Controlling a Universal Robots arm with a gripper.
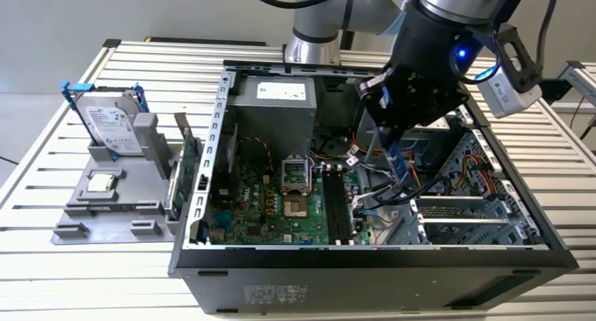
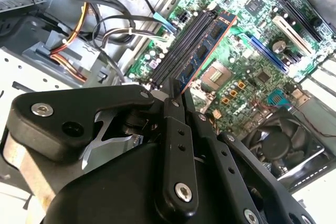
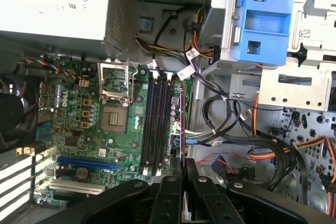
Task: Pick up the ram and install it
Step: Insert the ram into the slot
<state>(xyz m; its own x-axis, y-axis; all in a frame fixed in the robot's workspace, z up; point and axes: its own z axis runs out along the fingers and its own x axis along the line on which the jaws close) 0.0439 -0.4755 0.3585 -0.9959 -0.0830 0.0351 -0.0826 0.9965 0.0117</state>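
One gripper (image 1: 389, 136) is clamped on the ram (image 1: 398, 164), pinching its upper end. We see the ram hanging edge-down inside the open computer case (image 1: 373, 257), well above the green board (image 1: 270, 216) and off to the side of its black slots.

We see the gripper (image 2: 176, 99) clamped on one end of the ram (image 2: 206, 51), which hangs well above and off to the side of the black memory slots (image 2: 178, 45) on the green motherboard (image 2: 257, 51), with cables (image 2: 105, 30) near.
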